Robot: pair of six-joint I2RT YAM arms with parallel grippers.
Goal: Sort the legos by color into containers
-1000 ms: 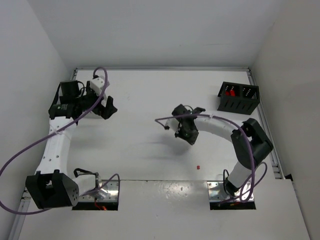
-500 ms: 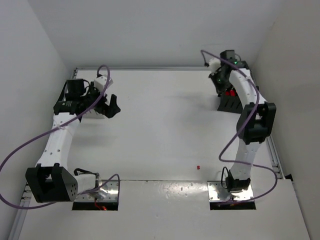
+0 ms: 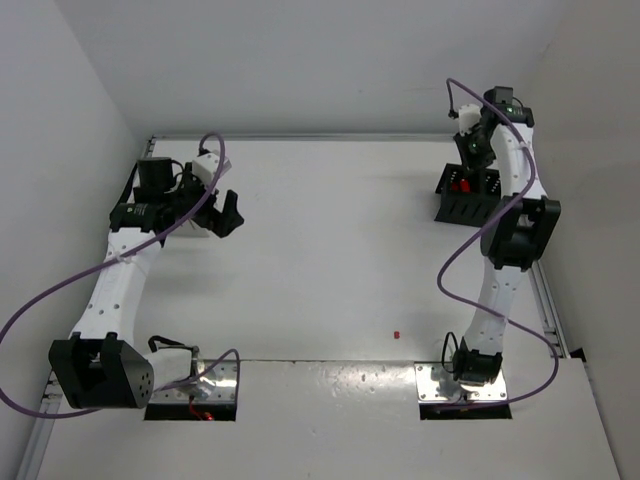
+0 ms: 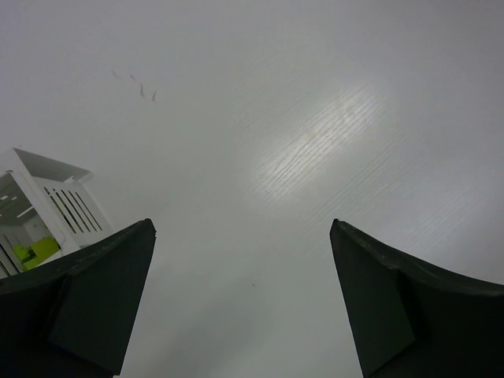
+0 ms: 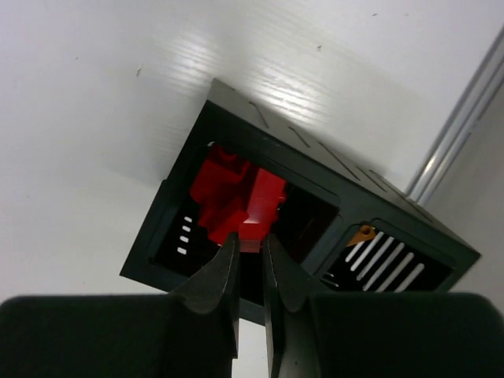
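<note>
Black bin, just under the right gripper, holds red legos and an orange bit. White bin, left of the left gripper, holds yellow-green legos.

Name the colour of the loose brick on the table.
The brick is red; top view shows it best.

Bricks lie in the bin's left compartment (far right).

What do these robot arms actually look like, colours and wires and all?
The left arm and right arm are white tubes with chunky black joints. A purple cable loops along each. The left gripper and right gripper have dark, tapered fingers.
</note>
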